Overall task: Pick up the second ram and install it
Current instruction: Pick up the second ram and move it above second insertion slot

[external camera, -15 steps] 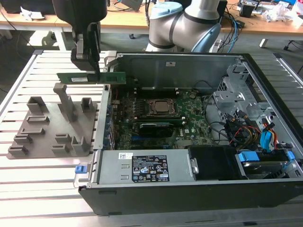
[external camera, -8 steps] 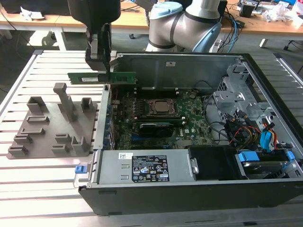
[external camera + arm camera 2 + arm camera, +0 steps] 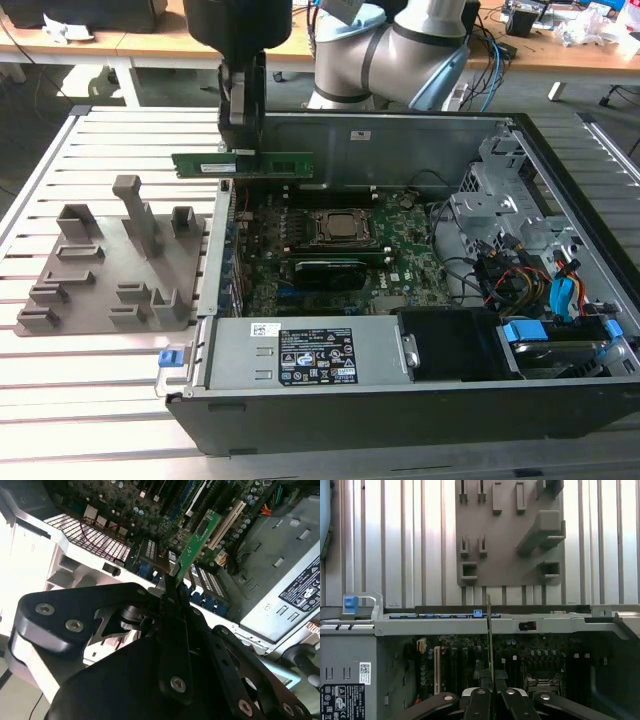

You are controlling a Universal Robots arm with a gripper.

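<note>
The second ram [image 3: 243, 163] is a long green stick held level in the air. It hangs over the open computer case's wall on the exterior view's left, above the motherboard [image 3: 330, 250]. My gripper [image 3: 241, 150] comes down from above and is shut on the stick near its middle. In the first wrist view the ram [image 3: 489, 635] is edge-on, rising from between the fingertips of the gripper [image 3: 491, 677]. In the second wrist view the ram [image 3: 197, 542] juts out past the gripper [image 3: 172, 587] toward the board's slots.
A grey fixture plate [image 3: 110, 270] with raised holders lies on the slatted table on the exterior view's left. Inside the case [image 3: 400, 130] are a power supply [image 3: 300, 355], a drive cage [image 3: 495, 185] and cable bundles [image 3: 530, 280]. The robot arm [image 3: 400, 50] stands behind the case.
</note>
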